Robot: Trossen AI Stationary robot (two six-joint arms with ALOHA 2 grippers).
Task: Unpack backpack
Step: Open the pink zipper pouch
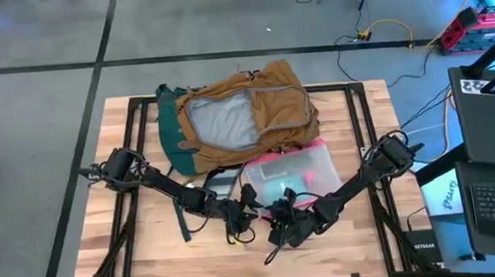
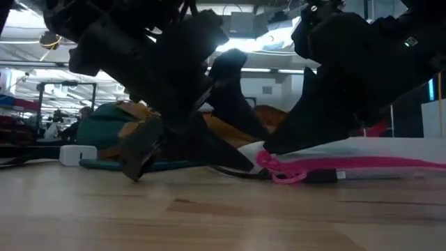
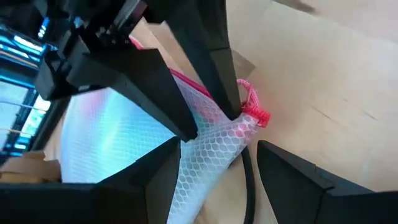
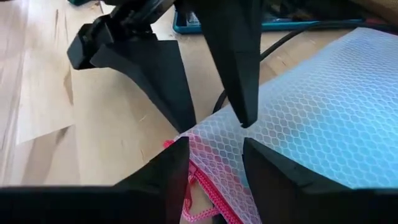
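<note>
The tan-brown backpack [image 1: 245,112] lies open at the table's far middle, its grey lining up and its teal back panel toward the left. Just in front of it, a clear pink-edged zip pouch [image 1: 290,172] lies flat on the wood. Both grippers meet at the pouch's near left corner, where the pink zip pull [image 3: 256,113] hangs. My left gripper [image 1: 251,211] is open, with one finger over the pouch [image 3: 205,168] and the other over bare wood. My right gripper [image 1: 276,214] is open, with the pink edge [image 4: 205,180] passing between its fingers. My right gripper slants down from the table's right; its fingertips [image 3: 231,112] stand on the pouch's mesh and pink edge at the zip-pull corner. I cannot tell whether they press it. My left gripper slants in from the left; its fingertips [image 4: 244,118] reach the same corner, touching or not I cannot tell.
A dark flat item [image 1: 220,183] lies beside the pouch, at the backpack's near edge. A teal strap [image 1: 183,216] trails toward the near edge. A black cable [image 1: 272,244] runs under the grippers. A small white block [image 2: 77,155] sits at the left. Bare wood stretches along the near edge.
</note>
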